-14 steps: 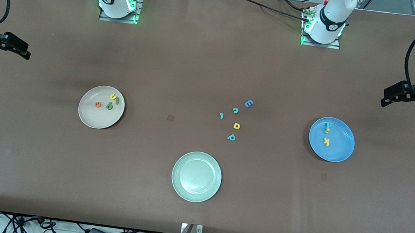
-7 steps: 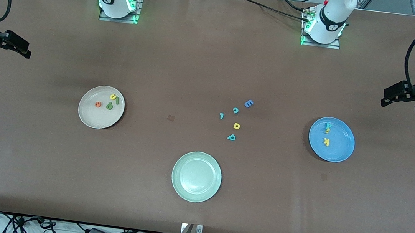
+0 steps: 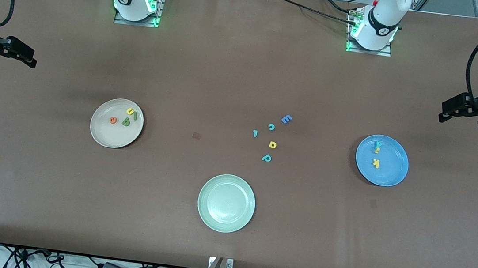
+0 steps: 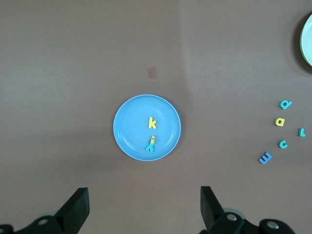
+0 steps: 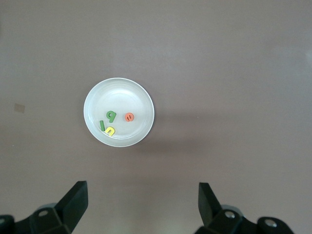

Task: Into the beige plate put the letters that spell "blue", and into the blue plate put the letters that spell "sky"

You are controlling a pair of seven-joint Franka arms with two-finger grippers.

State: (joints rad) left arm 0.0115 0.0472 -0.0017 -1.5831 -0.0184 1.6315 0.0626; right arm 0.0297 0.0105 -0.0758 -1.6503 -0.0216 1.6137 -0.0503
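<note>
The beige plate [image 3: 110, 137] [image 5: 117, 92] holds the yellow u [image 3: 130, 111], dark green l [image 3: 135, 116], dark green b [image 3: 126, 122] and orange e [image 3: 113, 120]. In the blue plate [image 3: 391, 173] [image 4: 129, 127] lie the yellow k [image 3: 376, 163] [image 4: 152, 123], the teal y [image 3: 378, 144] [image 4: 149, 147] and a small yellow s [image 3: 377, 150] touching the y. My right gripper [image 3: 33, 59] [image 5: 143, 202] hangs open and empty high over the right arm's end of the table. My left gripper [image 3: 444, 113] [image 4: 145, 204] hangs open and empty over the left arm's end.
A pale green plate [image 3: 224, 221] sits nearest the front camera, mid-table. Loose letters lie between the plates: a blue E [image 3: 286, 119], a teal c [image 3: 271, 127], a teal hooked letter [image 3: 255, 133], a yellow rounded letter [image 3: 272, 144] and a teal p [image 3: 266, 158].
The right gripper has stayed where it was. The left arm, plates and letters have not moved.
</note>
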